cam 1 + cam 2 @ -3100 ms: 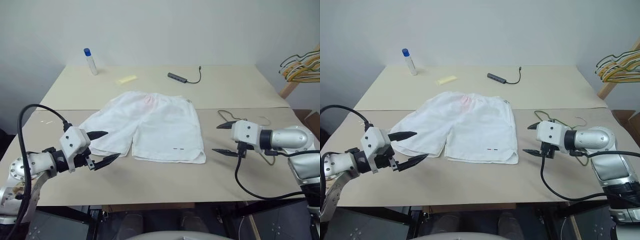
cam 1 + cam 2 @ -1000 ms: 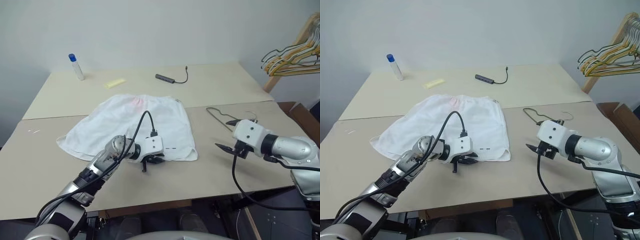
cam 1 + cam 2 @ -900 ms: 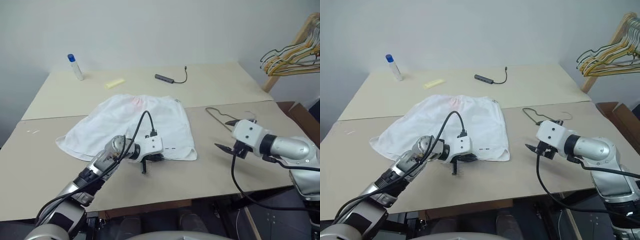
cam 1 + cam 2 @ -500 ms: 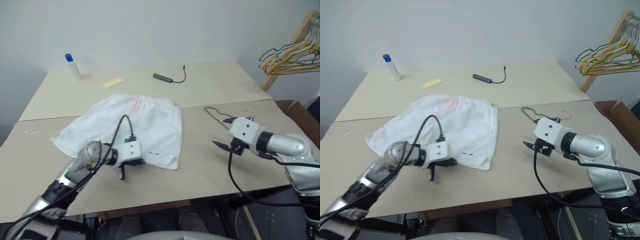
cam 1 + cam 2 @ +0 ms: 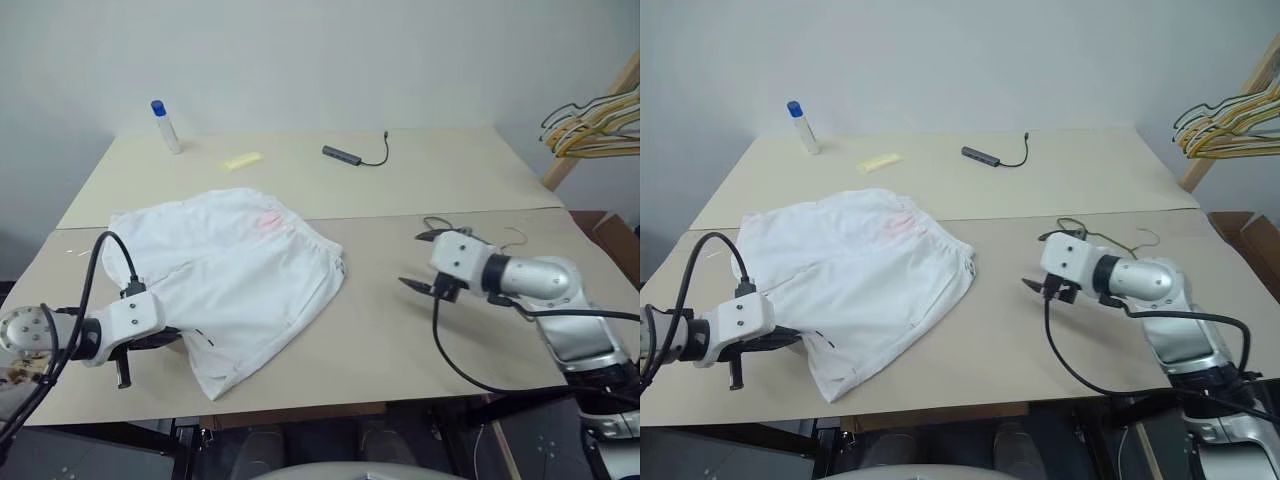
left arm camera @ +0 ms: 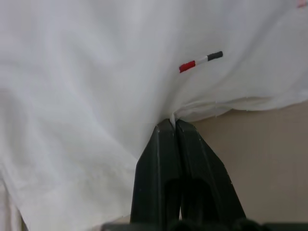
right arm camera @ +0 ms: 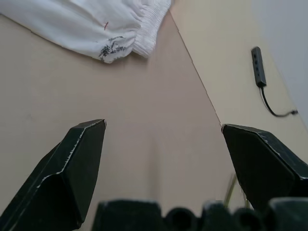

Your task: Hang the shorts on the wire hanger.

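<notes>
Pinching only a thin fold at the hem of the shorts point(image 5: 225, 275), which lie rumpled on the table's point(image 5: 420, 180) left, the clenched left hand point(image 6: 172, 126) risks slipping, while the wide-open, empty right hand point(image 5: 425, 262) hovers before the hanger point(image 5: 470, 237).

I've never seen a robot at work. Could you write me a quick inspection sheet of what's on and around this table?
Surface: beige table made of two boards.
Job's things: white fabric shorts lying rumpled; thin grey wire hanger flat behind the right gripper.
Clutter: blue-capped white bottle, yellow strip, dark USB hub with its cord.
Grippers: left gripper shut on the shorts' hem; right gripper open, holding nothing.
Cables: black cables loop from both wrists.
Surroundings: bunched yellow and dark hangers on a wooden rack; plain wall.
</notes>
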Controlling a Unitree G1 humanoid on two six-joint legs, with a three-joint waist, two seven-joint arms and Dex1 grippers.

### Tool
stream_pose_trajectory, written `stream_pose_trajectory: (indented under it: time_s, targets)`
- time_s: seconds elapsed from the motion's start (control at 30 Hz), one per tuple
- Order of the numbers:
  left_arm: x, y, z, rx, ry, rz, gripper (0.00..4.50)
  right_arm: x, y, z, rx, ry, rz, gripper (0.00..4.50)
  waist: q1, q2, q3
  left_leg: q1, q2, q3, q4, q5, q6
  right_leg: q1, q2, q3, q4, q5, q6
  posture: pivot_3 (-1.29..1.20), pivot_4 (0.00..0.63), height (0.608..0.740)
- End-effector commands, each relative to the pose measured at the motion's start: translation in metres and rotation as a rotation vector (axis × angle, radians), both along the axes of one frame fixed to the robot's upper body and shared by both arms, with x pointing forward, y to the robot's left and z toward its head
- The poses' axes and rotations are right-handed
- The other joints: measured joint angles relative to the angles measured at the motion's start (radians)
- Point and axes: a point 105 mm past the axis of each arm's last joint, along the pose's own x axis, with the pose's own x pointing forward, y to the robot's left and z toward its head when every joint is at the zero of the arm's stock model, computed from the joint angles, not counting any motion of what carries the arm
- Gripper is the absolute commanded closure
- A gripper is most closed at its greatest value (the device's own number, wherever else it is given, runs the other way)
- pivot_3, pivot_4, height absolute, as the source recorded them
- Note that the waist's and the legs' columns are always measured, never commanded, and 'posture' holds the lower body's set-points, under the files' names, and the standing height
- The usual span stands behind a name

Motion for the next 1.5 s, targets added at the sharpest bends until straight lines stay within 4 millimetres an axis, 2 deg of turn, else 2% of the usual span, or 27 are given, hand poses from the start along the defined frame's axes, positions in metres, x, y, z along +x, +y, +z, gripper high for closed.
stream_pose_trajectory:
  time_s: [0.03, 0.17, 0.37, 0.47, 0.6, 0.8, 0.93, 1.17, 1.27, 1.4, 1.5]
  targets:
    - [0.009, 0.0, 0.009, -0.037, -0.067, 0.031, 4.48, 0.001, 0.021, -0.001, -0.08, -0.037, 0.13, 0.0, -0.001, 0.0, 0.0, 0.0, 0.0, 0.0, 0.0, 0.0, 0.0, 0.0, 0.0, 0.0, 0.0, 0.0, 0.0, 0.07, 0.0, 0.74]
    - [0.014, -0.002, 0.01, -0.04, -0.086, 0.045, 4.48, 0.002, 0.043, -0.015, -0.132, -0.059, 0.275, 0.0, -0.005, -0.001, 0.001, 0.0, 0.0, 0.0, 0.0, 0.0, 0.0, 0.0, 0.001, 0.0, 0.0, 0.002, -0.003, 0.07, 0.0, 0.74]
    - [0.01, 0.001, 0.007, -0.018, -0.038, 0.054, 4.48, 0.028, 0.065, -0.041, -0.227, -0.129, 0.349, 0.0, -0.01, -0.001, 0.001, 0.0, 0.0, 0.0, 0.0, 0.0, 0.0, 0.0, 0.001, 0.0, 0.001, 0.005, -0.008, 0.07, 0.0, 0.74]
    - [0.007, 0.0, 0.007, -0.032, -0.038, 0.074, 4.48, 0.047, 0.078, -0.044, -0.259, -0.187, 0.355, 0.0, -0.015, 0.0, 0.001, 0.0, 0.0, 0.0, 0.0, 0.0, 0.0, -0.002, 0.001, 0.0, 0.002, 0.004, -0.009, 0.09, 0.0, 0.74]
    - [0.003, 0.0, 0.007, -0.036, -0.044, 0.091, 4.48, 0.063, 0.084, -0.048, -0.334, -0.249, 0.377, 0.0, -0.014, -0.001, 0.001, 0.0, 0.0, -0.001, 0.0, 0.0, 0.0, -0.002, 0.001, 0.0, 0.002, 0.005, -0.01, 0.11, 0.0, 0.74]
    - [0.001, -0.003, 0.008, -0.054, -0.067, 0.114, 4.48, 0.069, 0.095, -0.052, -0.349, -0.283, 0.43, 0.0, -0.007, -0.001, 0.001, 0.001, 0.0, -0.002, 0.0, 0.0, 0.0, -0.001, 0.0, 0.0, 0.003, 0.005, -0.011, 0.15, 0.0, 0.74]
    - [-0.003, -0.003, 0.007, -0.058, -0.065, 0.125, 4.5, 0.065, 0.103, -0.052, -0.328, -0.261, 0.483, 0.84, -0.009, -0.001, 0.001, 0.002, 0.0, -0.002, -0.001, 0.0, 0.0, 0.0, 0.001, 0.0, 0.003, 0.005, -0.011, 0.16, 0.0, 0.74]
    - [-0.006, 0.0, 0.004, -0.051, -0.063, 0.14, 4.5, 0.068, 0.104, -0.057, -0.352, -0.252, 0.475, 3.38, -0.007, -0.001, 0.001, 0.002, 0.0, -0.002, -0.002, 0.0, -0.001, -0.001, 0.001, 0.0, 0.004, 0.006, -0.011, 0.17, 0.0, 0.74]
    - [0.0, 0.0, 0.003, -0.054, -0.082, 0.153, 4.5, 0.074, 0.103, -0.058, -0.38, -0.26, 0.451, 4.39, -0.006, -0.001, 0.001, 0.002, 0.0, -0.002, -0.002, 0.001, -0.001, -0.001, 0.001, 0.0, 0.004, 0.006, -0.011, 0.17, 0.0, 0.74]
    - [0.018, 0.001, -0.003, -0.044, -0.113, 0.171, 4.5, 0.089, 0.097, -0.055, -0.424, -0.297, 0.36, 4.46, -0.004, 0.0, 0.001, 0.002, 0.0, -0.003, -0.003, 0.001, -0.002, -0.001, 0.001, -0.001, 0.004, 0.006, -0.012, 0.16, 0.0, 0.74]
    - [0.035, -0.004, -0.004, -0.03, -0.143, 0.151, 4.5, 0.103, 0.079, -0.049, -0.467, -0.328, 0.263, 4.46, 0.0, 0.0, 0.001, 0.002, -0.001, -0.003, -0.003, 0.002, -0.003, -0.002, 0.0, -0.001, 0.005, 0.006, -0.012, 0.14, 0.0, 0.74]
